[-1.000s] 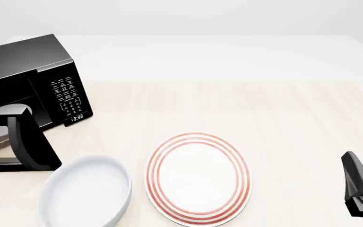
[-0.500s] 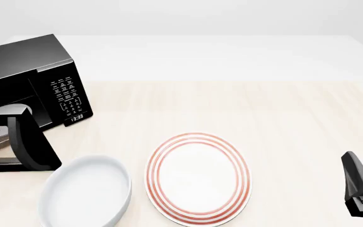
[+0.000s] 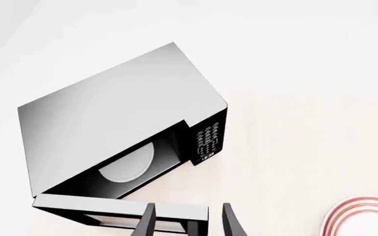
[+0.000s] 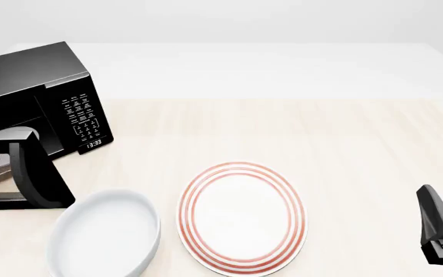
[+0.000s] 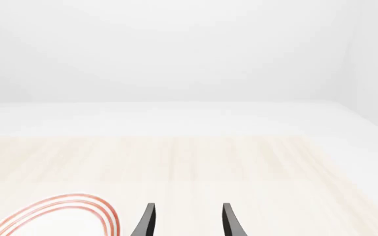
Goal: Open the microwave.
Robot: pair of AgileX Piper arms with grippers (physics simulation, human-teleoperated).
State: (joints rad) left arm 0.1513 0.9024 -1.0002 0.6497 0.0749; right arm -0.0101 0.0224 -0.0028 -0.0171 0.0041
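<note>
the microwave [image 4: 41, 98] sits at the far left of the table [image 4: 283, 127], its keypad [image 4: 83, 118] facing right and near, the clock reading 13:33. its door [image 4: 23, 173] is swung wide open toward the near side, standing out from the left of the oven. in the left wrist view the cavity shows open with the pale turntable [image 3: 126, 162] inside, and the door's top edge [image 3: 116, 214] lies just ahead of the left gripper [image 3: 187, 223]. that gripper's jaws are spread apart with nothing between them, and one finger overlaps the door edge in the view; contact cannot be told.

a red-ringed plate [image 4: 241, 216] lies near centre, with a white bowl [image 4: 106, 234] just left of it, near the door's corner.

the right gripper [image 5: 187, 223] is at the near right edge, well apart from the oven, jaws parted and empty over bare table, the plate's rim [image 5: 77, 209] at its left.
</note>
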